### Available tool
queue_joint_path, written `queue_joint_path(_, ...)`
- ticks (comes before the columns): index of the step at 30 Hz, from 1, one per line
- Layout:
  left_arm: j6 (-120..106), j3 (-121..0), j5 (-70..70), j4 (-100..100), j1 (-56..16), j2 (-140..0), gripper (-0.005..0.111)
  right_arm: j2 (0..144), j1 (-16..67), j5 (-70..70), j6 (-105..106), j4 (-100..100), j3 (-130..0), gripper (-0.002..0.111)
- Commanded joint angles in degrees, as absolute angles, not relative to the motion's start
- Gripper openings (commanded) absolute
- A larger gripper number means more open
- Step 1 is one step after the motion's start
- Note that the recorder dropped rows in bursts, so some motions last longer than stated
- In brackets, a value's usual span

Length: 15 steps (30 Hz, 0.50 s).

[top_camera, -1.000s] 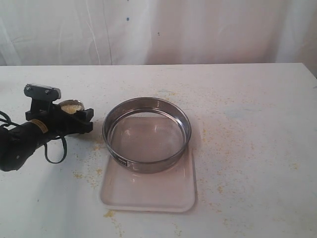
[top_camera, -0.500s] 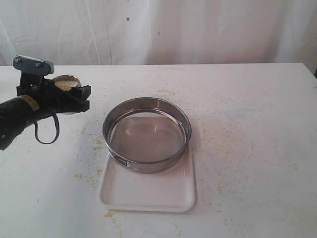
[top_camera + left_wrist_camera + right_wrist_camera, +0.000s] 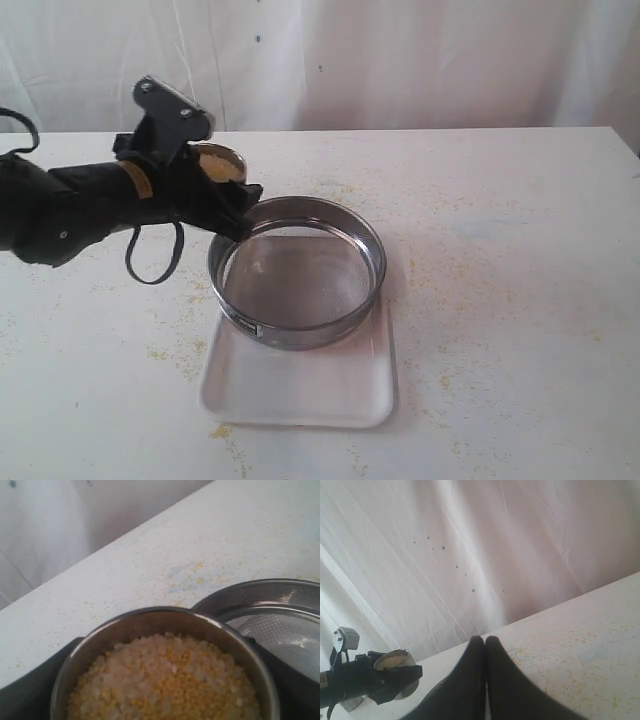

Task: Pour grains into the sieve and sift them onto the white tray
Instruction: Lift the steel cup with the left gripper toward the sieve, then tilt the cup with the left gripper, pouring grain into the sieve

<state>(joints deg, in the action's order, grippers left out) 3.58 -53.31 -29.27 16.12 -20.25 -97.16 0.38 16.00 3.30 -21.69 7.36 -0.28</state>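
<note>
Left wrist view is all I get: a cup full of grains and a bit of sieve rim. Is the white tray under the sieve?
Observer: Yes, the sieve sits on the white tray, toward its far end.
Operator: Have the grains reached the mesh yet?
Observer: No, the exterior view shows the mesh bare.
Operator: And the right gripper?
Observer: Shut, with nothing between its fingers.

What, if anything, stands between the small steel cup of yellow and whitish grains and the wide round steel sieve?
Nothing visible does. The left gripper holds the cup of grains just beside the sieve rim; its mesh lies bare.
</note>
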Motion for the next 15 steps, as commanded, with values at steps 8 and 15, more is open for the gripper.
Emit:
queue_joint_path(8, -14.62, -66.75, -3.14, 22.66, -28.11, -100.17, 0.0, 0.0, 16.0, 3.88, -21.6, 7.23, 0.0, 0.0)
queue_joint_path(15, -18.44, -72.13, 9.25, 32.11, -30.48, -103.89, 0.0, 0.0, 16.0, 3.88, -21.6, 7.23, 0.0, 0.0)
